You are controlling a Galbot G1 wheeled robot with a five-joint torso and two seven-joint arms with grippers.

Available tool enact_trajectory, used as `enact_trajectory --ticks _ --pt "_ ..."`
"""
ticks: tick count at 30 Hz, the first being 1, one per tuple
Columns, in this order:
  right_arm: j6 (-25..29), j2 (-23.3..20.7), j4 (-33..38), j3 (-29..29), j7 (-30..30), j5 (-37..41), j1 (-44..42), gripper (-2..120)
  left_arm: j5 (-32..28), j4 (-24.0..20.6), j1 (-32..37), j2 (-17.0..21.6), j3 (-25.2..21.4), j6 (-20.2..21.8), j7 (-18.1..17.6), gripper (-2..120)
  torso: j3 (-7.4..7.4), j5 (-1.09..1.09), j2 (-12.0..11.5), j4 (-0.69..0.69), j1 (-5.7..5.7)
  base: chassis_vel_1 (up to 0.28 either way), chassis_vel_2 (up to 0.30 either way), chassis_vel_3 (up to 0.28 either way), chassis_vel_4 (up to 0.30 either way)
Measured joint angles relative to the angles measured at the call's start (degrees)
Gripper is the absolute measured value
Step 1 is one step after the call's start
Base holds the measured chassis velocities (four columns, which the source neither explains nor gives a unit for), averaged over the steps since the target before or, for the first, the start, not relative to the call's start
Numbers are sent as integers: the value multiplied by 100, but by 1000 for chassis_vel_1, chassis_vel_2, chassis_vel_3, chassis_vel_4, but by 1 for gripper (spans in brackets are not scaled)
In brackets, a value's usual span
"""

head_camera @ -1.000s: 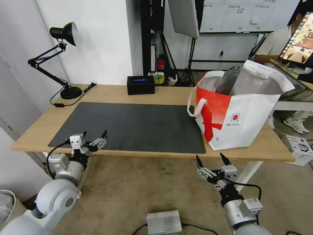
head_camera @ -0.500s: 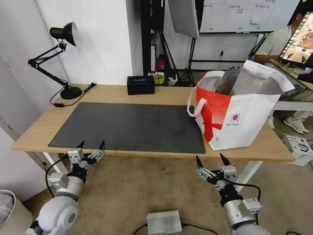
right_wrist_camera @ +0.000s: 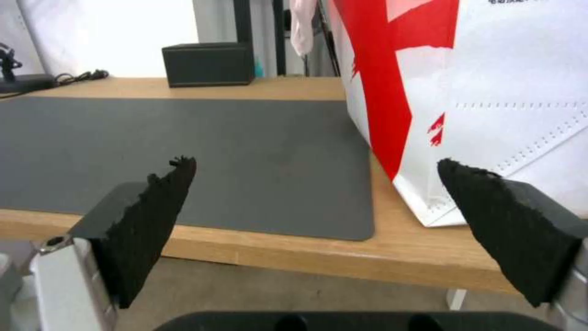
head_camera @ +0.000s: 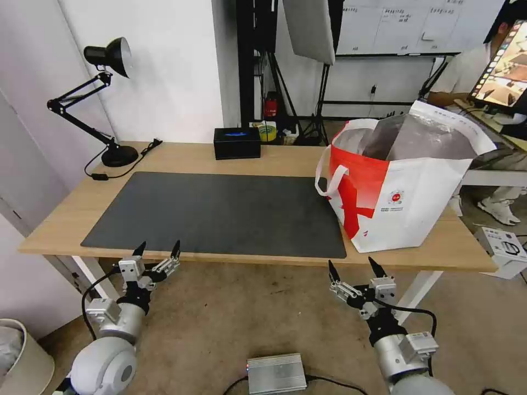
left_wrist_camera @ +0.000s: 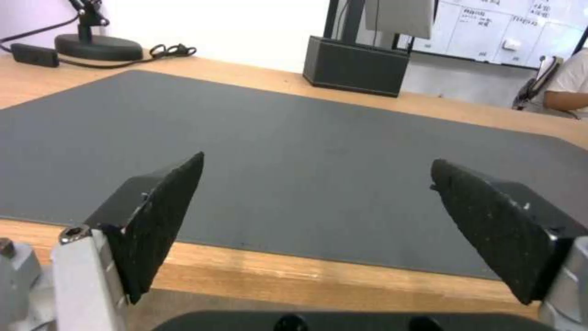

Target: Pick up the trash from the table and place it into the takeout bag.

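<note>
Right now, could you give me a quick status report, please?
Left pincer and right pincer open, empty, in front of the table edge. Bag upright at table's right end. Mat bare; black box at back.

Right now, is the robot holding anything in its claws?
No. The left gripper and right gripper are both open and empty, held just in front of the table's front edge.

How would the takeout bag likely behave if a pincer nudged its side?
The takeout bag looks like soft fabric with creased walls, so it would probably dent rather than slide. It stands tall and open-mouthed, so it might tip or sag.
</note>
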Motion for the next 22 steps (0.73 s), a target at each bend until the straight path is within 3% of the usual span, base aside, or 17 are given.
enact_trajectory --ticks 22 --pt "15 125 32 39 -91 -4 -38 100 -6 -1 -8 7 5 8 -12 100 0 0 0 0 0 0 0 0 0"
